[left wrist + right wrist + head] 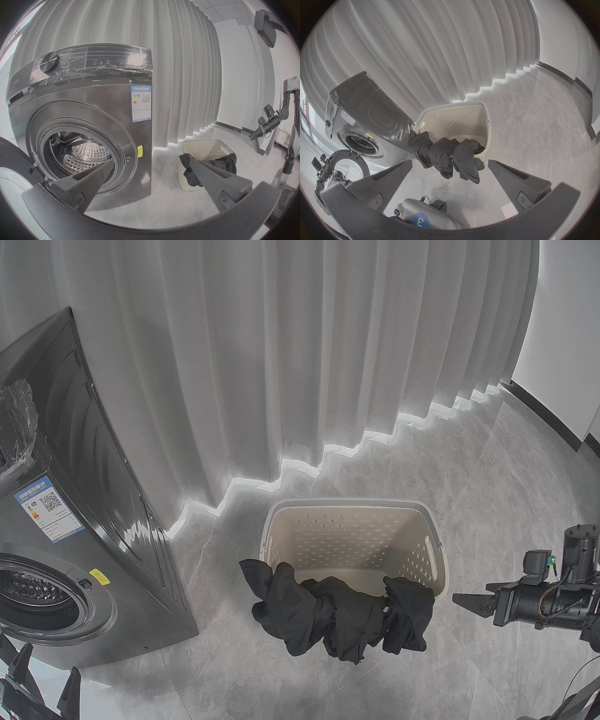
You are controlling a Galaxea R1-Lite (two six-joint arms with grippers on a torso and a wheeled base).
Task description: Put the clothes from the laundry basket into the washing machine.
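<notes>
Both grippers are spread and empty. The right gripper (pixel 466 600) is held right of the clothes (pixel 337 615), draped over the near rim of the laundry basket (pixel 350 505). These are best pinched mid-fold, lifted clear and carried to the open washing machine (pixel 94 502) beside the left gripper (pixel 47 661).

Diffuse daylight passes through the white curtain (pixel 312 352) ahead of both grippers; its hem glows brightly along the floor (pixel 500 477). Streaks of sheen cross the washing machine (pixel 94 446) flank beside the left gripper (pixel 49 660). The clothes (pixel 337 615) beside the right gripper (pixel 472 593) cast only faint, soft shadows. Both wrist views bow outward towards dark circular borders.
</notes>
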